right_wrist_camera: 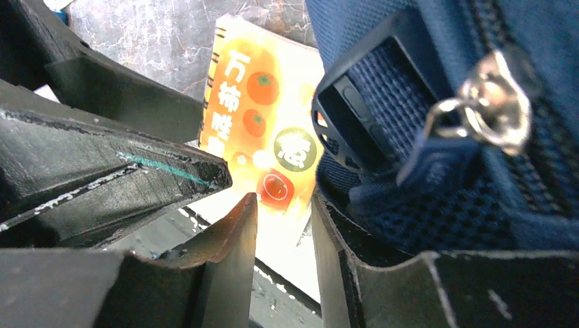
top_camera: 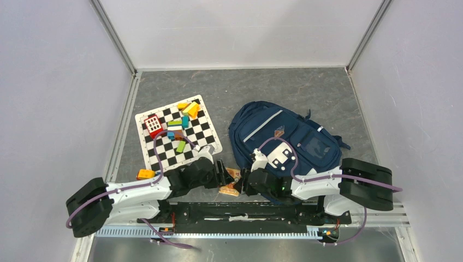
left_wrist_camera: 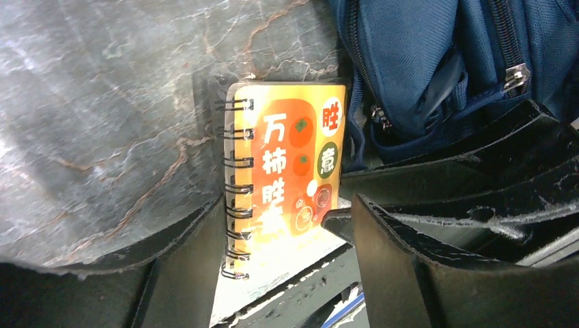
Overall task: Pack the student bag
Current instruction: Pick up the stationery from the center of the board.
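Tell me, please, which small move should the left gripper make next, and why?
Probably close the left gripper on the orange notebook: its fingers stand open on either side of it, beside the student bag. Whether the right gripper grips it, I cannot tell.

Notebook point(left_wrist_camera: 293, 150) lower edge behind left end effector point(left_wrist_camera: 276, 225); student bag point(left_wrist_camera: 437, 61) partly out of frame

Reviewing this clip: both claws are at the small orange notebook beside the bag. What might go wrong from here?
1. The left claw and right claw crowd the same spiral notebook; their fingers may collide or tug it opposite ways, bending the cover.
2. It is at the table's near edge; a slipped grip may drop it off, short of the student bag.
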